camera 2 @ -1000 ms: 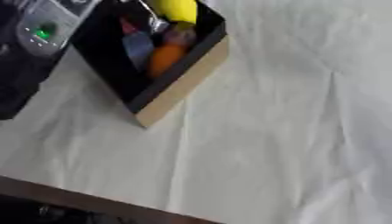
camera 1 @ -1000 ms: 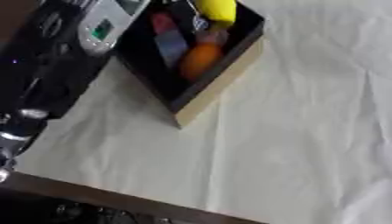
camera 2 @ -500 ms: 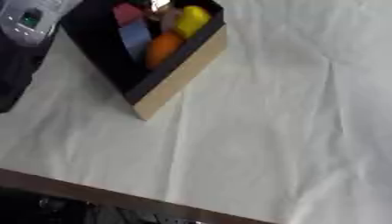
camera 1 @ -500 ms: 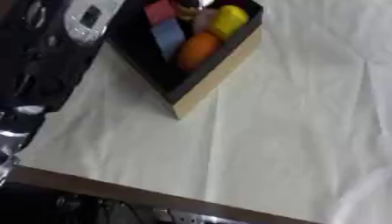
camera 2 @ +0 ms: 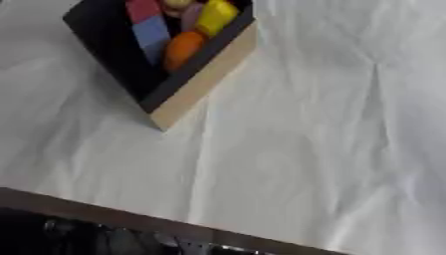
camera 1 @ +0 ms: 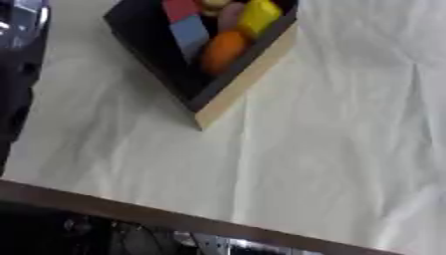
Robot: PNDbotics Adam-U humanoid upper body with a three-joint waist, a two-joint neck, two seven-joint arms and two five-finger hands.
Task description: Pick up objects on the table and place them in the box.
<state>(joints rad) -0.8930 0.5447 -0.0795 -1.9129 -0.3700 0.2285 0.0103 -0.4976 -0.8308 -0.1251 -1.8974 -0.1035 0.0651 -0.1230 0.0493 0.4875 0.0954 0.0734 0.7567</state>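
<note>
**Hands out of frame, box loaded**

Hands: neither shows, so grip state unknown. Desk (camera 2: 287, 149) under white cloth, nothing loose visible. Box (camera 2: 187, 87) far left holds orange object (camera 2: 181, 50), yellow block (camera 2: 216, 16), blue block (camera 2: 152, 34). Scan wider before any reach.

The black-lined, tan-sided cardboard box (camera 2: 196, 82) at 12 o'clock is cut off by the top edge, so its far side is unseen. Inside, the yellow block (camera 2: 216, 16), orange rounded thing (camera 2: 181, 50) and blue and red blocks are blurred. The black robot arm (camera 1: 16, 74) at 9 o'clock runs off the left edge, hand unseen.
</note>
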